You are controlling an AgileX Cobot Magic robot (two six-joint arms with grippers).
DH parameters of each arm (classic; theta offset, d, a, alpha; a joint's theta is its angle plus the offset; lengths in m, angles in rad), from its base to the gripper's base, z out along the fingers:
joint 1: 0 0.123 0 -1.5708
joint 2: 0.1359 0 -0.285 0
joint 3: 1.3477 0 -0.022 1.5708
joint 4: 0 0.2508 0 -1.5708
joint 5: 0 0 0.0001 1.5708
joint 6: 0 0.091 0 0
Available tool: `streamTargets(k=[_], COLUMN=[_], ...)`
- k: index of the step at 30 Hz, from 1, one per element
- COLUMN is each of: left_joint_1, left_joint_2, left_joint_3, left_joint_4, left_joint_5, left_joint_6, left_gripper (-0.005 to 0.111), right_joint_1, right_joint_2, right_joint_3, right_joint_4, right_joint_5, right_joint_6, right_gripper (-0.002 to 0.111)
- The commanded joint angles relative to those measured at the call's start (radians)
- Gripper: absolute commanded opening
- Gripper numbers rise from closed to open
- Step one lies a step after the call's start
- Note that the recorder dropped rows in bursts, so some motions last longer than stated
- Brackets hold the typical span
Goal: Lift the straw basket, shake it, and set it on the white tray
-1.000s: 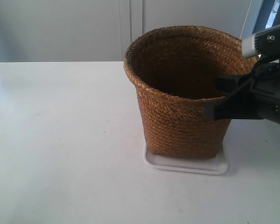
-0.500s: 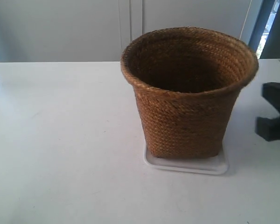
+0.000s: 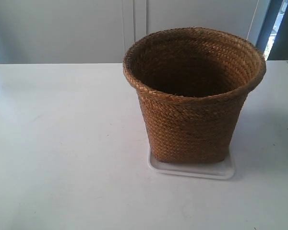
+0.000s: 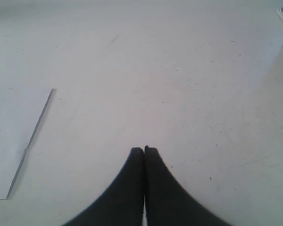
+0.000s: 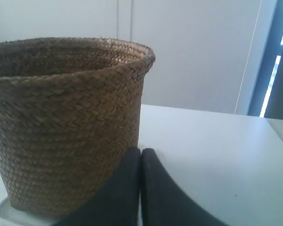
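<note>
White surface (image 3: 62,143) fills most of the exterior view, backed by a pale grey wall (image 3: 62,28) with a narrow vertical seam and, at the far right, a dark window frame (image 3: 273,28) with a strip of daylight. Right of centre stands the straw basket (image 3: 189,129), upright, its flared braided rim open to the top and its dark inside showing nothing I can make out. It sits on the white tray (image 3: 192,171), whose glossy low rim peeks out along the basket's near side and at its right corner; the rest of the tray is hidden under the base. The right wrist view shows the right pincer (image 5: 141,150) clenched, its two dark jaws pressed flat together with nothing between them, pointing past the woven side of the basket (image 5: 66,122), with a corner of the tray (image 5: 1,213) under the basket's base. The left wrist view shows the left pincer (image 4: 144,149) likewise clenched and holding nothing, above bare surface, with a white sheet of paper (image 4: 14,141) lying flat well off to one side.
</note>
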State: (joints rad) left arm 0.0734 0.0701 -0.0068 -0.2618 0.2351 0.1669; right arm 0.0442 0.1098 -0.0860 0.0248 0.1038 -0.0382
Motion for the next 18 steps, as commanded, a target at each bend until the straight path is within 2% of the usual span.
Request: streamTargets(k=[1, 10, 18], left_joint_1=[0.005, 0.005, 0.005], left_joint_2=[-0.006, -0.006, -0.006], left_joint_3=[0.007, 0.007, 0.007], left_joint_4=[-0.003, -0.001, 0.001], left_joint_5=[0.002, 0.0, 0.0], left_joint_6=[-0.01, -0.01, -0.01], left_gripper=[0.0, 0.0, 0.0], right_joint_1=[-0.007, -0.092, -0.104], right_joint_2=[-0.012, -0.089, -0.11], right_joint_3=[0.072, 0.086, 0.086], right_joint_4=[0.001, 0.001, 0.001], right_joint_5=[0.003, 0.075, 0.198], right_joint_6=[-0.011, 0.0, -0.002], right_gripper=[0.0, 0.0, 0.0])
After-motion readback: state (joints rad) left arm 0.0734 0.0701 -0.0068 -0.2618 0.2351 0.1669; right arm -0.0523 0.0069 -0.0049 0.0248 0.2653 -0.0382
